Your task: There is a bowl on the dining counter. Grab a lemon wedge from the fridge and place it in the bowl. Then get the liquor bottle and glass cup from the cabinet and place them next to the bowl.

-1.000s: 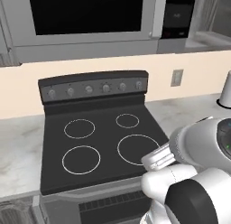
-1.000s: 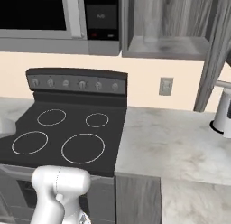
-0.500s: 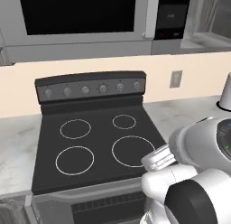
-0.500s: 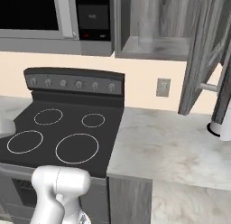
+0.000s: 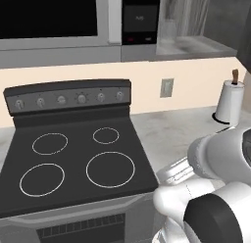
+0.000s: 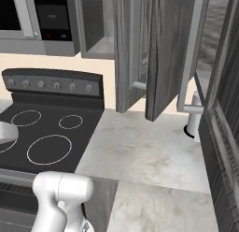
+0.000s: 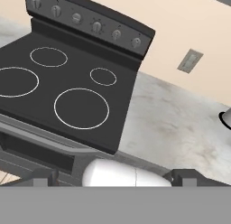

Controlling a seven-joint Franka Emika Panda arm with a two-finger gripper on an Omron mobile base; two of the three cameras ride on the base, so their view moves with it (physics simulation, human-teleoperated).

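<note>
Two claw (image 7: 113,177) fingers spread apart, holding nothing, in front of the stove (image 7: 67,92).

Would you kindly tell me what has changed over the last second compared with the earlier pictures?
The whole view has slid left across both base views, so the base is driving to the right. The black glass-top stove sits further left in frame, and the open grey wood-grain cabinet doors and white paper towel roll have come into view. Nothing was grasped or released; the pincer stays open and empty.
</note>
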